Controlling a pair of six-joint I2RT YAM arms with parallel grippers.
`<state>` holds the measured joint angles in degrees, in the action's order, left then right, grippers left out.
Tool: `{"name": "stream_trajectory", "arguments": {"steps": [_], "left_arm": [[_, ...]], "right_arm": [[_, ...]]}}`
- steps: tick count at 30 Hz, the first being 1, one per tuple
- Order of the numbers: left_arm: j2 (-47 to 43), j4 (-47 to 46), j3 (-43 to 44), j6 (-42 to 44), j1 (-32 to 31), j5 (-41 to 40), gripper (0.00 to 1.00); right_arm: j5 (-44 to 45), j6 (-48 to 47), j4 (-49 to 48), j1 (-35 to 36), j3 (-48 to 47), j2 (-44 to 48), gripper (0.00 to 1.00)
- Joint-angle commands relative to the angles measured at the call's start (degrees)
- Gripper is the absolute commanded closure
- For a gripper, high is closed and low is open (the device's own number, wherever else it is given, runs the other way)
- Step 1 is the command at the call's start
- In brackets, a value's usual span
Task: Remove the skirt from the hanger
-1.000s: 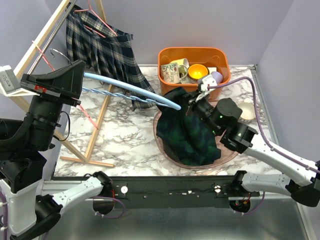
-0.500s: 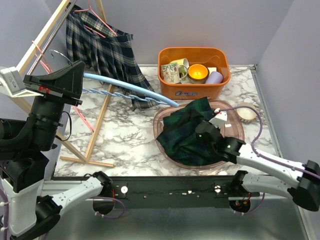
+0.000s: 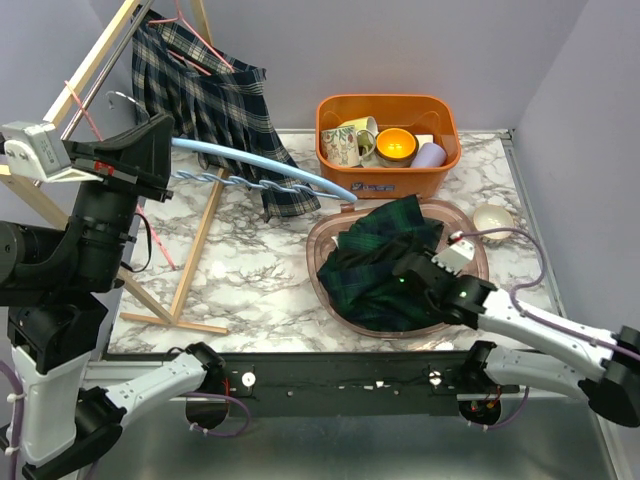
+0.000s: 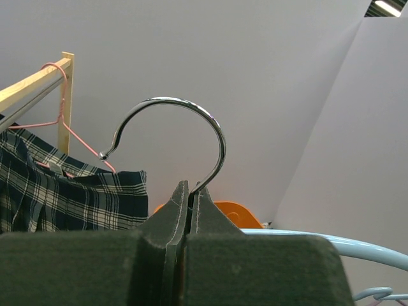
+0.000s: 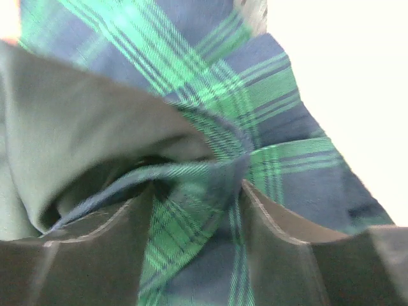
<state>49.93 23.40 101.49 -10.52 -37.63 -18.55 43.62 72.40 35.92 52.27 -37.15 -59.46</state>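
The dark green plaid skirt [image 3: 385,265] lies crumpled in a pink basin [image 3: 318,243], off the hanger. The light blue hanger [image 3: 260,170] is held in the air over the table's left half. My left gripper [image 3: 152,158] is shut on its metal hook [image 4: 191,108], which rises between the closed fingers of the left gripper [image 4: 189,191]. My right gripper [image 3: 405,273] is low in the basin, pressed into the skirt. In the right wrist view the right gripper [image 5: 197,191] stands open, with a fold of the skirt [image 5: 268,108] lying loose between its fingers.
An orange bin [image 3: 390,182] holding mugs stands behind the basin. A small white bowl [image 3: 492,218] sits to the basin's right. A wooden clothes rack [image 3: 90,70] at the back left carries a second plaid skirt [image 3: 215,100] on a pink hanger.
The right gripper carried the skirt down off the hanger's end into the basin and opened its fingers. The left arm shifted a little, still holding the hanger.
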Motion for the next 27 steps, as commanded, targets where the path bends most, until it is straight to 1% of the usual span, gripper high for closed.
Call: {"name": "stream_trajectory", "arguments": {"steps": [1, 4, 5, 6, 8, 9, 10, 11, 12, 13, 14, 15, 17, 18, 21, 22, 24, 27], "left_arm": [[0.69, -1.6, 0.64, 1.82, 0.19, 2.11, 1.0], [1.31, -2.04, 0.11, 2.35, 0.1, 2.2, 1.0], [1.4, -2.04, -0.15, 2.7, 0.1, 2.63, 1.0], [1.74, -2.48, -0.42, 2.79, 0.18, 2.64, 1.0], [2.1, -2.74, -1.2, 3.14, 0.19, 2.99, 1.0], [2.53, -2.83, -1.38, 3.4, 0.1, 3.77, 1.0], [2.71, -2.74, -1.56, 3.49, 0.18, 4.21, 1.0], [2.98, -2.66, -1.65, 3.75, 0.19, 4.92, 1.0], [3.59, -2.31, -1.56, 4.02, 0.1, 6.49, 1.0], [3.85, -2.04, -1.47, 4.02, 0.1, 7.2, 1.0], [4.2, -1.87, -1.13, 4.02, 0.18, 7.82, 1.0], [4.82, -1.34, -0.86, 3.85, 0.19, 8.34, 1.0], [5.35, -1.25, -0.77, 3.84, 0.1, 9.67, 1.0], [5.61, -1.25, -0.94, 4.02, 0.1, 9.84, 1.0], [5.7, -1.51, -1.91, 4.54, 0.19, 10.72, 1.0], [5.7, -1.51, -2.17, 4.63, 0.19, 11.33, 1.0], [5.7, -1.25, -2.44, 4.99, 0.1, 12.48, 1.0], [5.79, -0.46, -2.0, 5.34, 0.19, 13.27, 1.0]], "right_arm": [[9.37, 5.38, 16.08, -0.15, -3.28, 10.93, 0.3], [11.84, 4.68, 19.53, -0.15, -5.82, 16.72, 0.28], [12.1, 3.2, 18.84, -0.06, -6.35, 18.14, 0.28], [11.59, -1.51, 17.7, -0.06, -6.8, 19.46, 0.28], [9.31, -10.3, 8.24, -0.15, -6.89, 23.06, 0.32], [5.9, -18.18, 4.37, -0.15, -6.89, 24.03, 0.35], [3.6, -22.0, -4.28, -0.06, -6.8, 25.26, 0.42], [-2.86, -26.22, -9.76, -0.06, -5.76, 27.01, 0.46], [-6.92, -34.87, -15.47, -0.15, -4.79, 27.55, 0.5], [-10.45, -37.05, -22.75, -0.15, -4.52, 27.64, 0.55], [-13.35, -37.85, -24.83, -0.15, -4.78, 27.3, 0.58], [-18.17, -38.03, -26.41, -0.06, -4.95, 25.55, 0.58], [-21.89, -38.3, -30.11, -0.15, -4.95, 22.39, 0.59], [-24.43, -38.04, -30.82, -0.15, -4.95, 18.63, 0.58], [-27.26, -35.94, -31.44, -0.15, -4.78, 11.23, 0.58], [-27.62, -35.23, -32.4, -0.15, -4.17, 6.69, 0.6], [-28.14, -33.13, -34.24, -0.24, -2.24, 3.4, 0.62], [-25.87, -27.78, -35.04, -0.15, 2.33, -1.7, 0.65]]}}
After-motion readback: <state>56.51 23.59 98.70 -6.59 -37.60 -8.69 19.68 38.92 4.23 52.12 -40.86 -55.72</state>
